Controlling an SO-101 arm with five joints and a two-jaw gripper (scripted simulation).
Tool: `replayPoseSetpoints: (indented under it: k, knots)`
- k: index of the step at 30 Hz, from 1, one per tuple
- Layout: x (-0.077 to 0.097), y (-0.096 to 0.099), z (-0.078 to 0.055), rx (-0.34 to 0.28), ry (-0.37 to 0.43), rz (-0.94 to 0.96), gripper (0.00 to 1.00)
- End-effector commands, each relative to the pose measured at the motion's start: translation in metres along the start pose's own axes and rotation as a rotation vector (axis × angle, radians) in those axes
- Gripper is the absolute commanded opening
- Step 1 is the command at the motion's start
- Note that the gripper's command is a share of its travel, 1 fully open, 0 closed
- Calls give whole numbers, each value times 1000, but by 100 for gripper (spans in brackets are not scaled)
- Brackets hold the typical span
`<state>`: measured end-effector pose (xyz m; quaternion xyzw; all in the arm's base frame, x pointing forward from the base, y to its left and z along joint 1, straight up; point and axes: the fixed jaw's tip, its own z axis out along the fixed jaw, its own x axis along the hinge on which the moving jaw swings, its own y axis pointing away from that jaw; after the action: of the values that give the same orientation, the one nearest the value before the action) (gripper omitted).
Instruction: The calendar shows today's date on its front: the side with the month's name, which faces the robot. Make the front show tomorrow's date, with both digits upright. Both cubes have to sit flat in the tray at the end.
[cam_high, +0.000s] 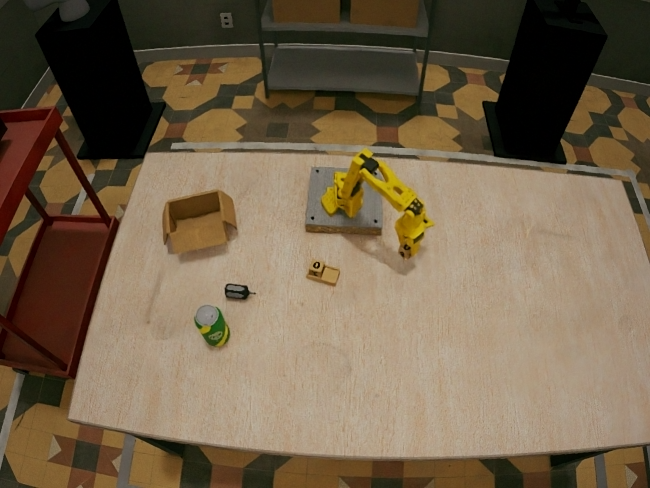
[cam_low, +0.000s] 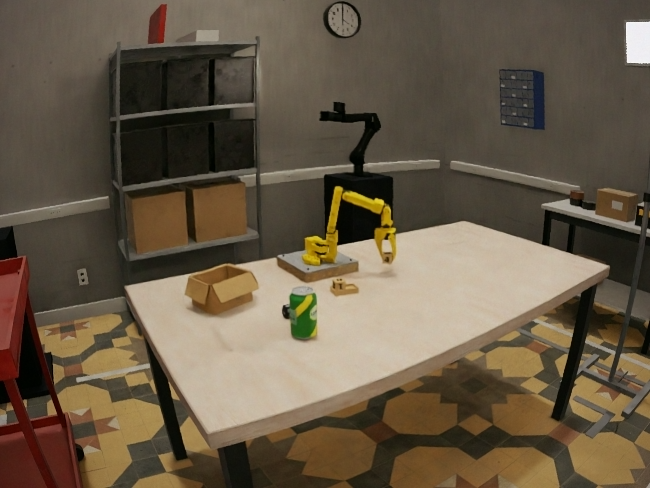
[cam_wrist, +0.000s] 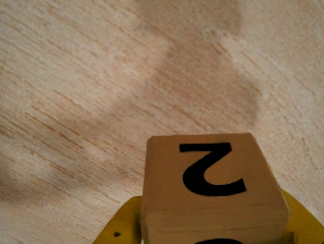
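The small tan tray, one side bare, sits before the robot's base, the other side bearing a cube with a black 0 on top, while the pincer grips a second tan cube, marked 2, over the table.

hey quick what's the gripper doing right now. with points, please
Gripper (cam_high: 405, 254) (cam_low: 387, 258): closed on a wooden number cube (cam_high: 404, 249) (cam_low: 387, 256) (cam_wrist: 212, 172), held away from the tray (cam_high: 330, 275) (cam_low: 350, 288).

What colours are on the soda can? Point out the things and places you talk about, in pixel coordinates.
The can (cam_high: 214, 329) (cam_low: 302, 315) is green with yellow stripes and a silvery top. The exterior view shows it best.
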<state>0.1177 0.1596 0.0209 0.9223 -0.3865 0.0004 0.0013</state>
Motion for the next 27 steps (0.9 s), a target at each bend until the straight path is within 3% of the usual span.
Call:
replayPoseSetpoints:
  k: [1, 27]
  knots:
    - [-2, -2, 1, 10, -3, -17, 0]
    - [-2, -2, 12, 10, -3, -17, 0]
